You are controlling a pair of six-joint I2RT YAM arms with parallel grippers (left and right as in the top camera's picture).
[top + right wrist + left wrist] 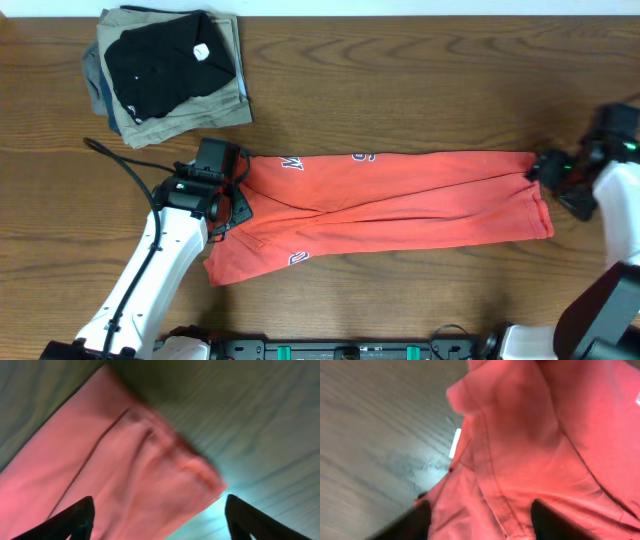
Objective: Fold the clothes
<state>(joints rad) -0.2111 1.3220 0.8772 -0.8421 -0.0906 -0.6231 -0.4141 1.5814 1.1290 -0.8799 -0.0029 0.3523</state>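
Left gripper (pixel 236 192): jaws parted, nothing pinched; in its wrist view red cloth lies under and between the dark fingers (pixel 420 522)
Right gripper (pixel 540 172): spread wide and empty, poised over the cloth's right end, with bare wood just beyond it
T-shirt (pixel 400 200): flat on the desk (pixel 420 80), about midway between the front and back edges, already narrowed to a long band with bits of white lettering showing
Long axis: runs left to right, roughly parallel to the desk's front edge
Shirt from the tools: it stretches between them, rightward from the left gripper and leftward from the right one
Nearer arm: neither, since each sits at its own end of the band
Coming move, as a judgement: a fold across the long axis, one end carried over to the other
Elsewhere: folded stack (pixel 170 70) near the back-left corner, well apart from the shirt
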